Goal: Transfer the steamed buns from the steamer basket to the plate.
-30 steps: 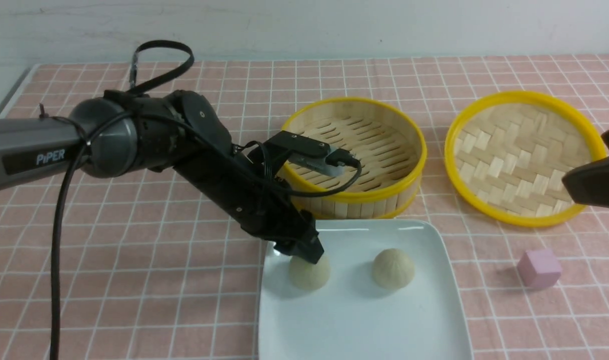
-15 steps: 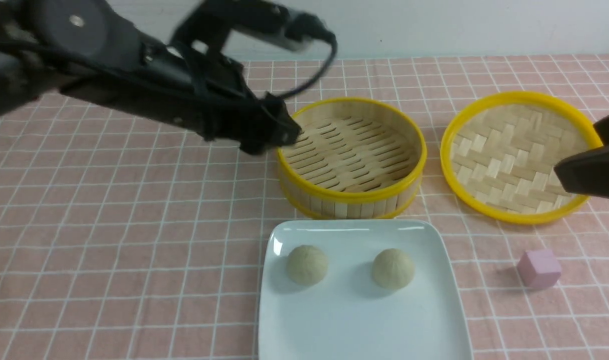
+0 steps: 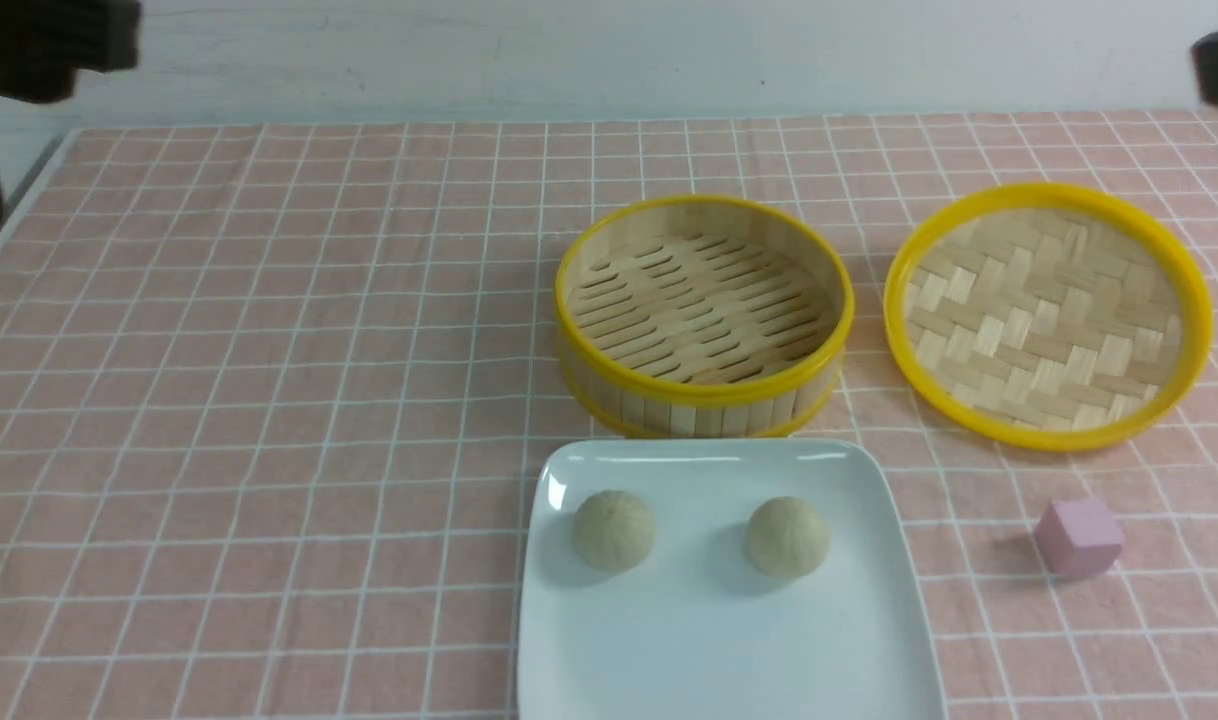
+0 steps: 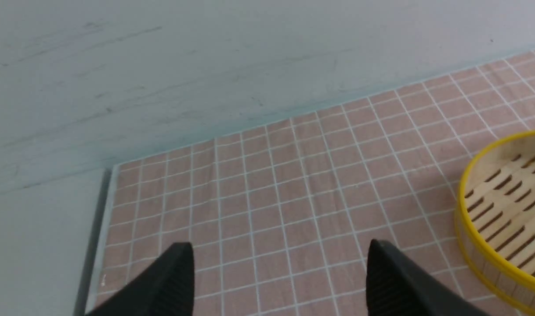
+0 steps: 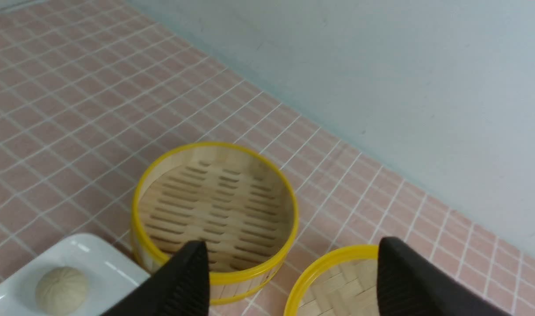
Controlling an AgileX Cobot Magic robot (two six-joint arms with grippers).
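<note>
A pale, scuffed wall (image 3: 609, 50) is seen behind the desk (image 3: 9, 222), which is covered by a pink cloth (image 3: 269, 400) checked with white lines. The steamer basket (image 3: 704, 400) is taken as the mark, and only bare slats are shown inside it. Just on the robot's side of the basket the white plate (image 3: 729, 650) is laid, its near edge cut off by the frame. Both buns are found on it, the left bun (image 3: 614, 530) and the right bun (image 3: 787, 537), set apart. To the right of the basket a woven lid (image 3: 1049, 320) is set flat, and nearer the robot than that, a pink cube (image 3: 1079, 538). In the front view the arms are reduced to dark blurs in the upper corners, far from the basket. The left tool (image 4: 279, 246) is held wide open and empty over cloth to the basket's left. The right tool (image 5: 291, 243) is likewise spread, nothing between its fingers, above basket and lid. Only one bun is caught by the right wrist camera.
</note>
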